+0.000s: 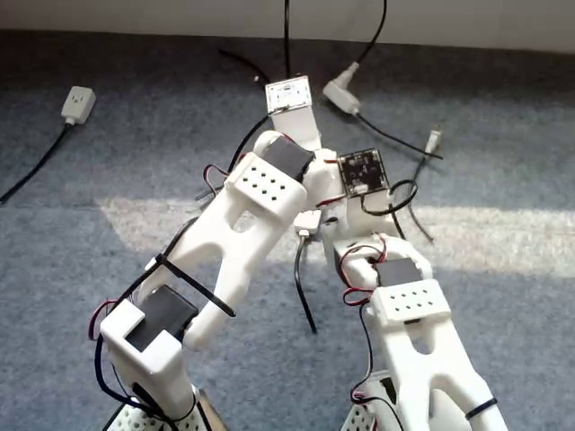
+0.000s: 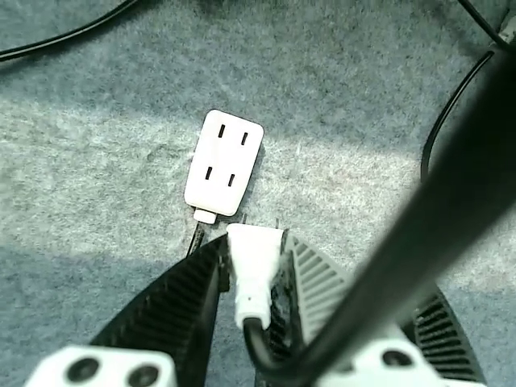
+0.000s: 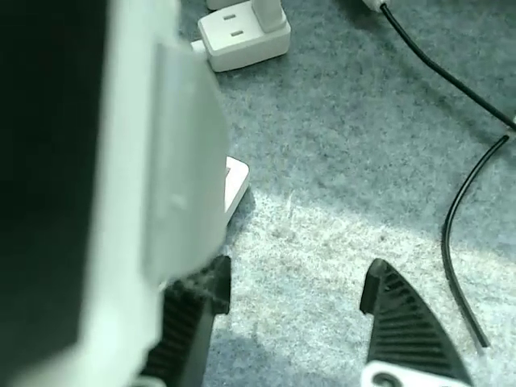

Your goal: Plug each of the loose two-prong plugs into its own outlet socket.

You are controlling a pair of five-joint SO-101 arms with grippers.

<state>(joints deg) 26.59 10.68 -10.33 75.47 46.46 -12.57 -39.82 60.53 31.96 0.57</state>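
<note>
My left gripper [image 2: 254, 250] is shut on a white two-prong plug [image 2: 250, 270], whose black cord runs back between the fingers. The prongs point at a white outlet block [image 2: 224, 165] with two pairs of slots, lying flat on the grey carpet just ahead; prongs and block are a little apart. From above, that block [image 1: 308, 221] lies under the two arms' wrists. My right gripper [image 3: 294, 282] stands open just above the carpet, nothing between its black fingers [image 3: 403, 322]. Beside it, the block's corner [image 3: 235, 181] peeks from behind the left arm's white body [image 3: 121, 177].
Farther back lies a second white outlet [image 1: 289, 94] with a plug in it, also in the right wrist view [image 3: 242, 36]. A white outlet [image 1: 341, 94] on a black cord, also with a plug in it, lies to its right, a small plug [image 1: 435, 139] beyond. Another outlet [image 1: 78, 103] sits far left.
</note>
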